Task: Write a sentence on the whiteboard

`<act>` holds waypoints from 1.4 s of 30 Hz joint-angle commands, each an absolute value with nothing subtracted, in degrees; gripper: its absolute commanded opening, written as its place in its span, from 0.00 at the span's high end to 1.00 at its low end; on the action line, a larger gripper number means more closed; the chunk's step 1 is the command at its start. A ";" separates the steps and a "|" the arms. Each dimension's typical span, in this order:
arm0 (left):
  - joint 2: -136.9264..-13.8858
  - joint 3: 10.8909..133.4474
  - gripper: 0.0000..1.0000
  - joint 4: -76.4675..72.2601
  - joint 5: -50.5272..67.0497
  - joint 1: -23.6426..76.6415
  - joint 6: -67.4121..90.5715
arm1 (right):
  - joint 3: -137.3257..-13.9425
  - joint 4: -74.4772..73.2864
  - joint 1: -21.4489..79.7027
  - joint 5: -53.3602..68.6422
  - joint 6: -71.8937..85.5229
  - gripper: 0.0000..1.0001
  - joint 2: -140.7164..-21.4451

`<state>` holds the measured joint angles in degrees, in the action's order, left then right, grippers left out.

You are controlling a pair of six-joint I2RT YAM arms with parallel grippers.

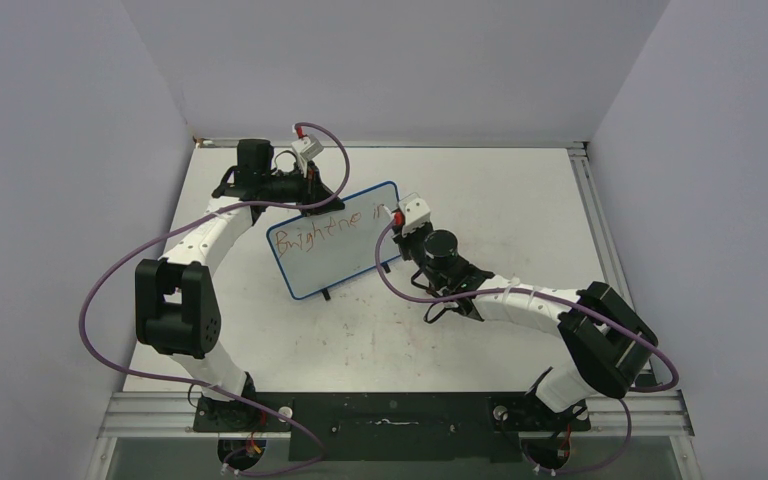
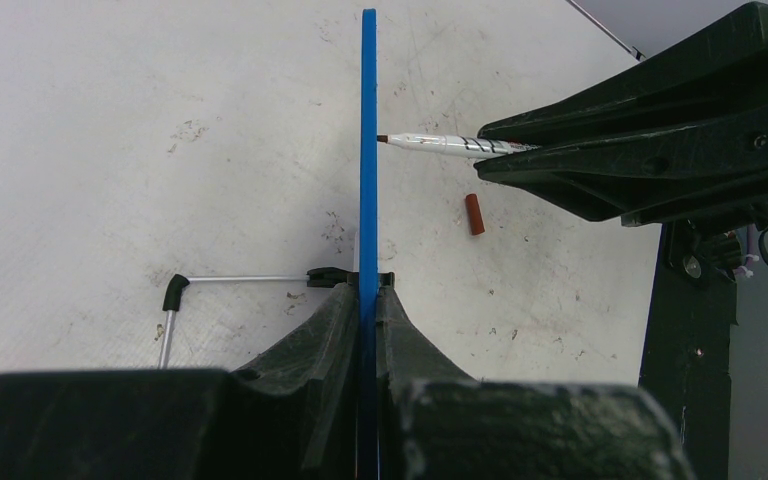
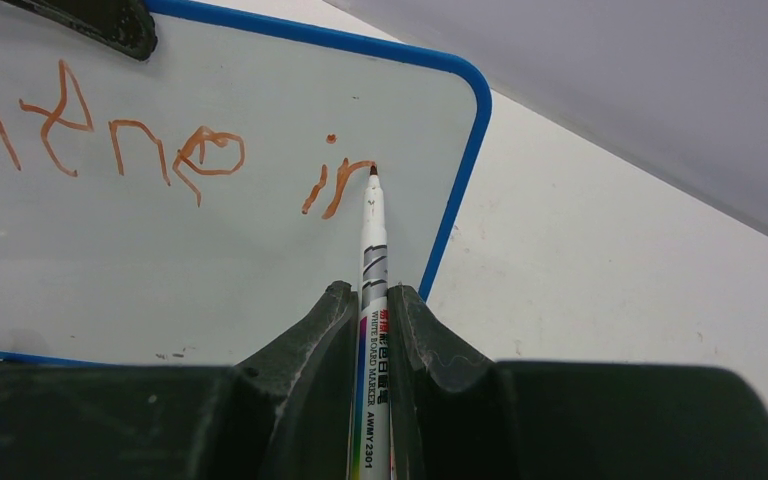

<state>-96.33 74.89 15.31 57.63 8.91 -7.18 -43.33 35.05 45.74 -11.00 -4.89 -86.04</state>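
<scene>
So we're mid-sentence here. The whiteboard (image 1: 335,262) stands on its little feet on the counter (image 1: 520,200), left of center toward the back. The left claw (image 2: 368,292) is pinched tight on its blue frame edge to steady it. The right claw (image 3: 371,300) is closed around a whiteboard marker (image 3: 371,235), tip touching the board near the right edge.

The sentence (image 1: 325,228) reads something like "Brightene i" plus a half-drawn letter, probably an "n" with only its first hump started. So I'd say the current step is finishing that letter.

The top line is nearly out of room, the frame is just beside the tip. My guess is the next move needs a short downstroke, a lift, then a shift left and down to start a second line. Light pressure too, or the board could tip against the left claw's grip.

There's also a small red cap-looking thing (image 2: 474,214) lying on the counter on the writing side of the board.
</scene>
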 commanded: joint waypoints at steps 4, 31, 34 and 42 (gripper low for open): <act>-97.08 72.16 1.00 24.98 57.83 9.99 -8.00 | -41.31 36.17 45.35 -11.27 -2.29 0.95 -86.85; -97.26 72.42 1.00 25.30 57.39 9.79 -8.77 | -46.39 40.36 66.52 -11.03 -1.58 0.95 -90.75; -96.74 72.17 1.00 24.75 57.29 9.84 -8.30 | -48.76 41.24 67.92 -10.77 -1.83 0.95 -94.07; -95.98 71.94 1.00 24.15 57.51 9.93 -8.00 | -53.69 41.09 68.84 -10.42 -3.20 0.95 -100.72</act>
<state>-95.68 74.50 15.62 57.67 8.91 -7.81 -50.26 37.01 68.66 -10.85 -2.55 -99.55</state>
